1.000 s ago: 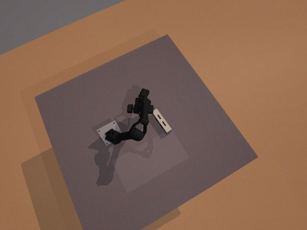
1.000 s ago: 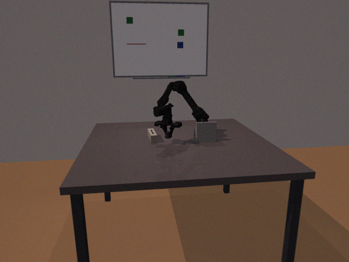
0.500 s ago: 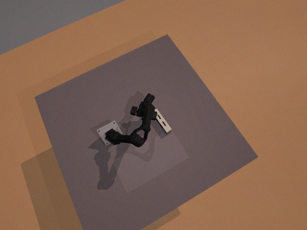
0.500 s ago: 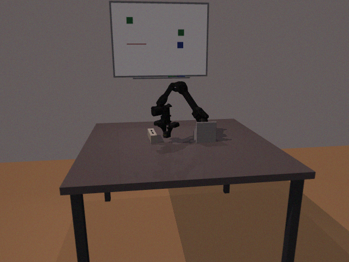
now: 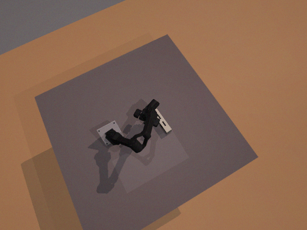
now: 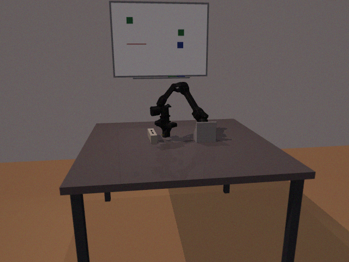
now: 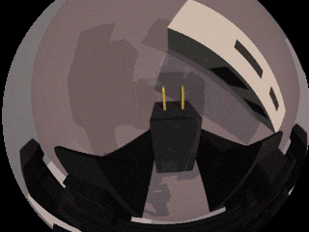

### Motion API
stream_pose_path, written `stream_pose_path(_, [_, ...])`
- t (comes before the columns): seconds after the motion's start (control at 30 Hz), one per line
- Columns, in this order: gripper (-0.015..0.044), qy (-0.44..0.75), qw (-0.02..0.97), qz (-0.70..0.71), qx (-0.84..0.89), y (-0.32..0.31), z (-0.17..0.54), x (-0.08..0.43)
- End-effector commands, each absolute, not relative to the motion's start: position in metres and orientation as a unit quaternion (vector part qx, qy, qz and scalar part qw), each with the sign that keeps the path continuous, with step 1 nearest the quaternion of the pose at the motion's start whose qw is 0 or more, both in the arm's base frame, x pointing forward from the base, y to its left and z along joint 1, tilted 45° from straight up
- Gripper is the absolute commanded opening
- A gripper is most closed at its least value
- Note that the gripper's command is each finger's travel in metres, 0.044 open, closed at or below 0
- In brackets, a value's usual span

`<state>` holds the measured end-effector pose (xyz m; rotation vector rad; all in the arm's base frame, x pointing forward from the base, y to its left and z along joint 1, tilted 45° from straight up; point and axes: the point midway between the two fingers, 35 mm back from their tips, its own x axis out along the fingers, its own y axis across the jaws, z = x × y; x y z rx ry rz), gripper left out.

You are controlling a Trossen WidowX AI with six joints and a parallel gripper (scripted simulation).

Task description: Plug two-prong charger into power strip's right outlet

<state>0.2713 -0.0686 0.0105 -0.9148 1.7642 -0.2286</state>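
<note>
My gripper point(image 6: 166, 131) point(image 7: 173, 131) is shut on the black charger point(image 7: 175, 147), one finger on each side of its body. Two parallel gold prongs point(image 7: 182, 98) stick out from its far end, clear of the power strip. The charger appears to be held above the table. The cream power strip point(image 5: 166, 126) point(image 6: 154, 138) point(image 7: 208, 26) lies at the upper right in the wrist view, with two dark slots in its top and dark openings in its side facing the charger. In the top view the arm hides the charger and part of the strip.
The arm rises from a pale mount point(image 5: 105, 128) point(image 6: 206, 132), which stands to the right of the gripper in the exterior view. The dark table point(image 5: 215, 138) point(image 6: 197, 166) bears arm shadows. A whiteboard point(image 6: 157, 59) hangs on the wall behind.
</note>
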Motion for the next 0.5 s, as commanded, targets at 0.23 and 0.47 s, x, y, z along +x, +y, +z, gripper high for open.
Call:
stream_pose_path(0.23, [0.0000,0.731,0.569,-0.157,-0.343,-0.092,0.027,0.265])
stream_pose_path(0.47, [0.0000,0.723,0.583,-0.195,-0.315,-0.107,0.036,0.259])
